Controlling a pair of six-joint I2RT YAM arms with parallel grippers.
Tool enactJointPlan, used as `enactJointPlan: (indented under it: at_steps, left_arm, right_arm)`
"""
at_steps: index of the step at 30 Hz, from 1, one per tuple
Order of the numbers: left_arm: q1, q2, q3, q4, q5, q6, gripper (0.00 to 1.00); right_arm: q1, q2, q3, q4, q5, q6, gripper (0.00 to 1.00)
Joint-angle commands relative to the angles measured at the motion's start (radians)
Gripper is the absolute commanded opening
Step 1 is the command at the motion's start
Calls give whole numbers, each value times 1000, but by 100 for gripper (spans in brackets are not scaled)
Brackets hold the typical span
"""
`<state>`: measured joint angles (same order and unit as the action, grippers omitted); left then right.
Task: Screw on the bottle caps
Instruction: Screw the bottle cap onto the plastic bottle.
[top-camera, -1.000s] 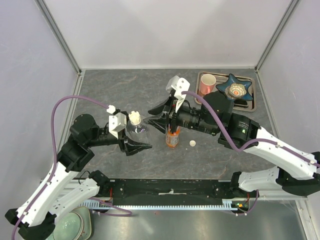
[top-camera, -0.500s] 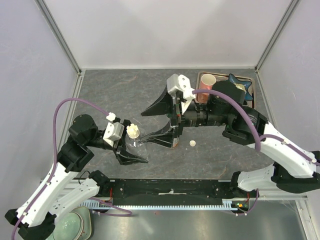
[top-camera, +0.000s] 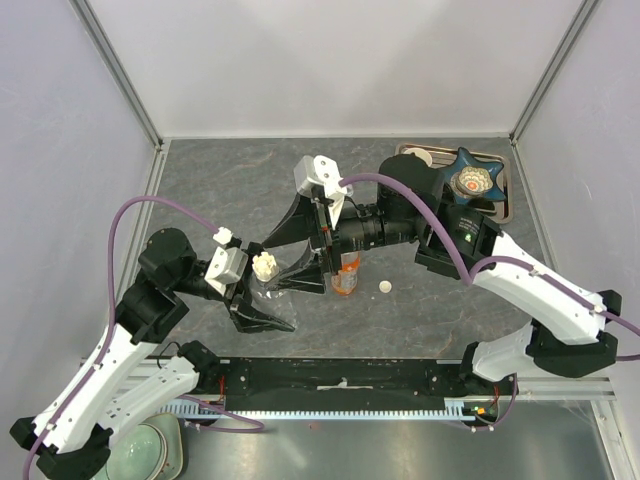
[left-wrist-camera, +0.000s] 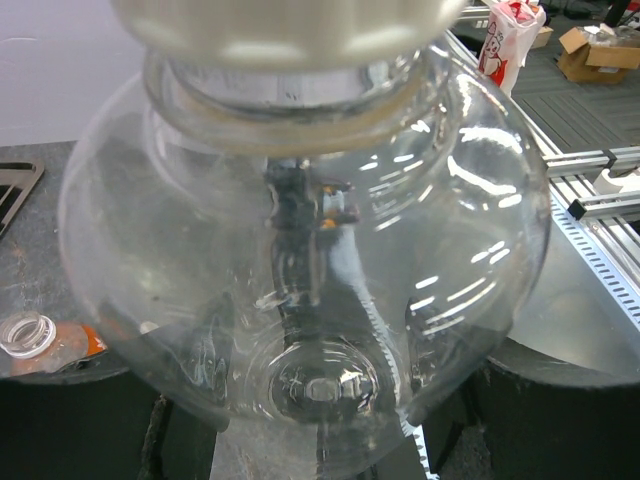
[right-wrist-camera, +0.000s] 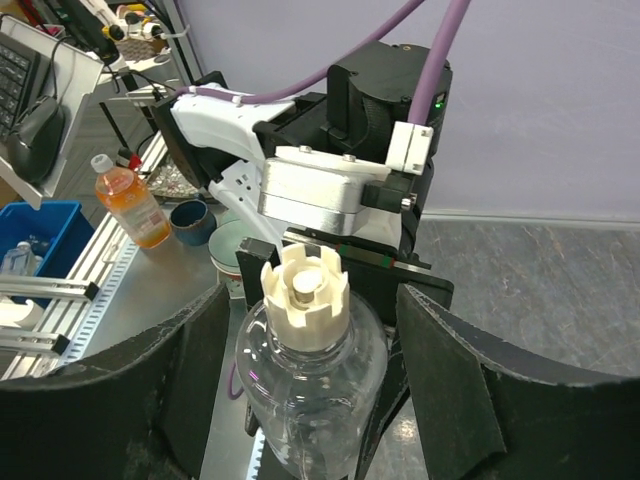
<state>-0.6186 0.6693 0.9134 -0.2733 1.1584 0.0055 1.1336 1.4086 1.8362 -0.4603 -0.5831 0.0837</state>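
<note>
A round clear bottle (top-camera: 268, 283) with a cream notched cap (top-camera: 265, 266) on its neck is held by my left gripper (top-camera: 262, 295), shut on its lower body. That bottle (left-wrist-camera: 300, 250) fills the left wrist view, cap (left-wrist-camera: 285, 30) at the top. My right gripper (top-camera: 293, 255) is open, one finger on each side of the bottle (right-wrist-camera: 310, 390), apart from it; the cap (right-wrist-camera: 305, 292) shows between them. The orange bottle (top-camera: 345, 278) stands just right of them, its neck (left-wrist-camera: 25, 335) looking uncapped. A loose white cap (top-camera: 385, 287) lies on the table right of it.
A metal tray (top-camera: 502, 205) at the back right holds a blue star-shaped dish (top-camera: 474, 180) and a pink mug (top-camera: 420, 157), mostly hidden by the right arm. The left arm's purple cable (top-camera: 150, 205) loops over the table's left side.
My right gripper opened and swung left to straddle the clear bottle. My left gripper turned and shifted slightly nearer with the bottle.
</note>
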Motion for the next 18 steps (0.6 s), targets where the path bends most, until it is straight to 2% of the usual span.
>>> enactJointPlan:
  at_steps: [1,10,14,18]
  left_arm:
    - [2,-4,7,46,17,22,26]
    - [2,-13,-1,46,1,25,26]
    - [3,-20,-2,42,-28,31,25]
    - [3,-28,-8,25,-37,47,25]
  right_arm:
    - [-3,18,43,41,-63,17,73]
    - [-3,43,26,84,-73,42,57]
    - [-3,41,20,91,-63,44,39]
    - [-3,24,-5,103,-41,47,36]
